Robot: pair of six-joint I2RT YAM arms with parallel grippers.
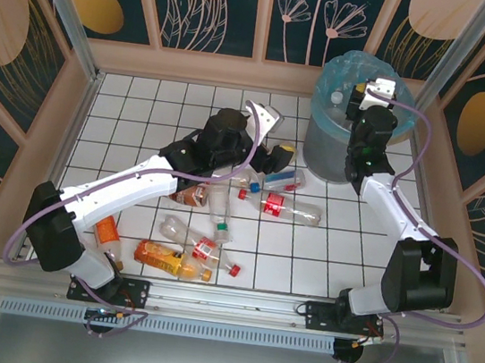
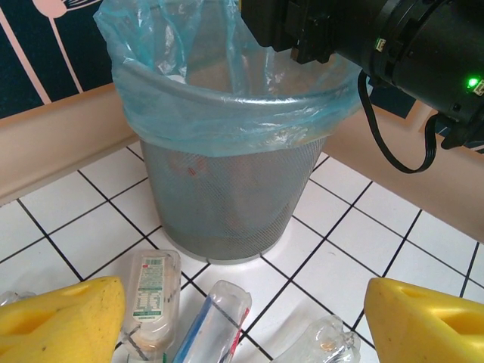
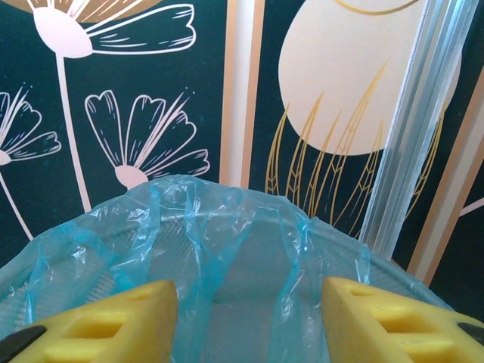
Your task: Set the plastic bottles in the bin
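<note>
Bin [image 3: 227, 219] below parted right jaws; bottles [image 2: 151, 295] — under left jaws.

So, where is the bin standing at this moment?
In the top view the bin stands at the far right of the tiled table, by the back wall, with the right gripper over its opening.

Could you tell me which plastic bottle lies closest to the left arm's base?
The small orange plastic bottle, beside the left arm's base; every other bottle lies farther right.
</note>
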